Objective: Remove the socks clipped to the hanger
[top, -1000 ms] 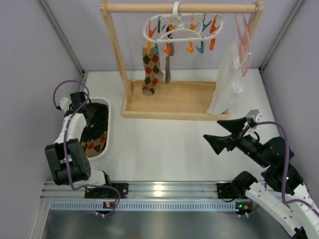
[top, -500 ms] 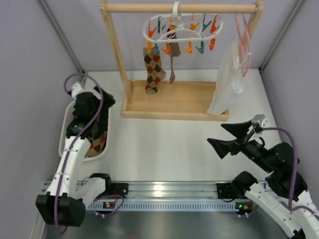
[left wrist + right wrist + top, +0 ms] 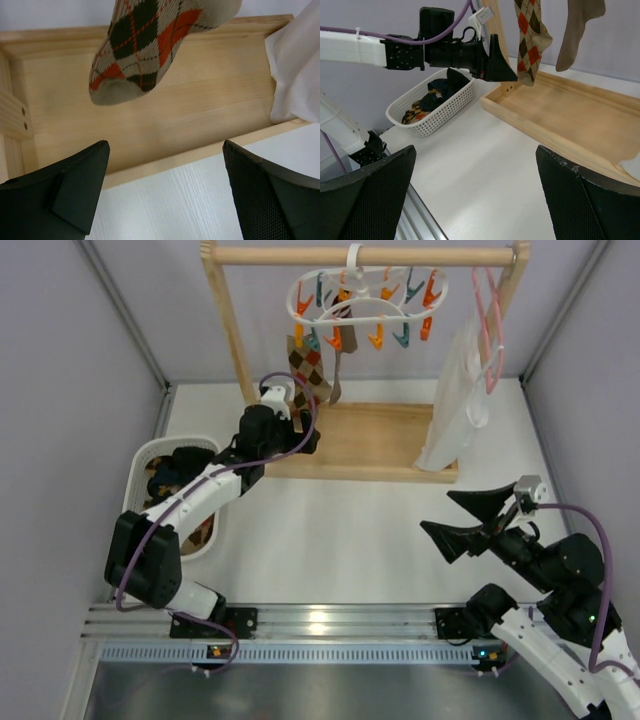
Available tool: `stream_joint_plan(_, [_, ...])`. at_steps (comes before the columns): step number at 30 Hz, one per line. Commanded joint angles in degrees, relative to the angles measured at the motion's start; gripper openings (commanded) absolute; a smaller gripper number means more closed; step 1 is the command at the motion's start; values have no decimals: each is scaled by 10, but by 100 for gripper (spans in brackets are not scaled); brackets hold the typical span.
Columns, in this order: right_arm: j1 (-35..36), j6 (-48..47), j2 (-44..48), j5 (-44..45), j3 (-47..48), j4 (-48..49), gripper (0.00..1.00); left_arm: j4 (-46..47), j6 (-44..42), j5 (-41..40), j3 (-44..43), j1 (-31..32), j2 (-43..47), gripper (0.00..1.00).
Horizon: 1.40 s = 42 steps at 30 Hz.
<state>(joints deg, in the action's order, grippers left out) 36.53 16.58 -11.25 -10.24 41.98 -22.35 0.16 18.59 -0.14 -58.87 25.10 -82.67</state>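
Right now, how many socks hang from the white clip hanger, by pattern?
Argyle sock: 1
Plain brown sock: 1
Total hanging from the hanger: 2

No legible text, label, brand or number appears on the white plastic ring hanger (image 3: 366,302), argyle-patterned fabric socks (image 3: 312,362) or surroundings.
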Motion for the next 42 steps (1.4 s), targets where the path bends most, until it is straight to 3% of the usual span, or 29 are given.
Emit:
stream_joint_plan(1, [4, -5, -6, -12, -4, 6, 100, 170, -71, 64, -26, -22, -22, 98])
stream_joint_plan(6, [4, -8, -13, -27, -13, 17, 99, 254, -62, 126, -34, -87, -76, 98])
stream_joint_plan(12, [5, -12, -24, -33, -25, 35, 99, 268, -161, 246, -87, -92, -135, 98])
stream_joint_plan(20, [4, -18, -49, -43, -26, 49, 99, 279, -176, 257, -124, -93, -165, 96])
stream_joint_plan(22, [4, -16, -55, -48, -30, 56, 99, 279, -163, 260, -131, -92, -171, 83])
stream_joint_plan(26, [4, -12, -58, -48, -40, 71, 99, 303, -125, 253, -118, -89, -172, 12])
stream_joint_plan(28, [5, -9, -61, -49, -38, 72, 99, 316, -113, 246, -107, -88, -167, 1])
stream_joint_plan(34, [5, 3, -52, -48, -29, 76, 99, 316, -73, 162, -52, -57, -104, 0])
stream_joint_plan(42, [4, 35, -51, -30, -10, 91, 99, 305, -35, -101, 43, 80, 13, 0])
